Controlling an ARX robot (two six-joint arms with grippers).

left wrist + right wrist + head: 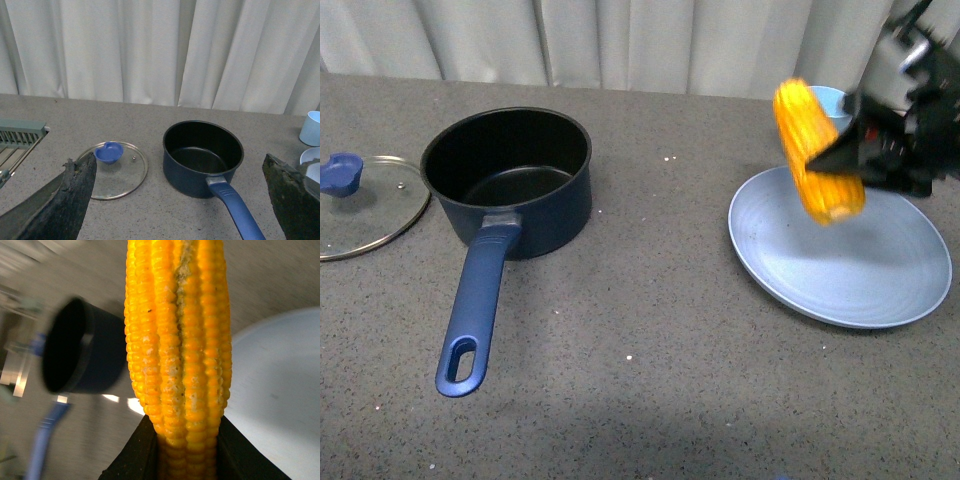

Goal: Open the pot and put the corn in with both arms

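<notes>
Right wrist view: right end effector clamped on the corn. The dark fingers pinch it near one end, and most of the cob juts out past them.

- Front view: cob tilted, up in the air over the far-left part of the blue plate, not touching it. A pale blue cup sits just behind.
- Left end effector spread wide, holding nothing, pointing about level across the counter toward the pot.
- Pot open and empty, well apart from the corn, on the left side. Its handle points toward the robot.
- Glass lid lies flat just beside the pot's left, blue knob up. I judge the opening step done; the carry and drop remain.

Risks from here:
- The grip sits at the cob's end, so the long free part could lever and swing or slide out on the way across. The kernels give a bumpy, likely slick surface.
- The cob looks about as long as the pot is wide. Released level, it may bridge the rim or roll off onto the counter. Tipping it in end first looks safer.
- A low approach could clip the near wall or the handle and shove the pot into the lid.
- The pot is unheld, so any knock would move it. The left arm could steady the handle.
- The pot is blurred in the right wrist view, so I cannot judge the gap from it.
</notes>
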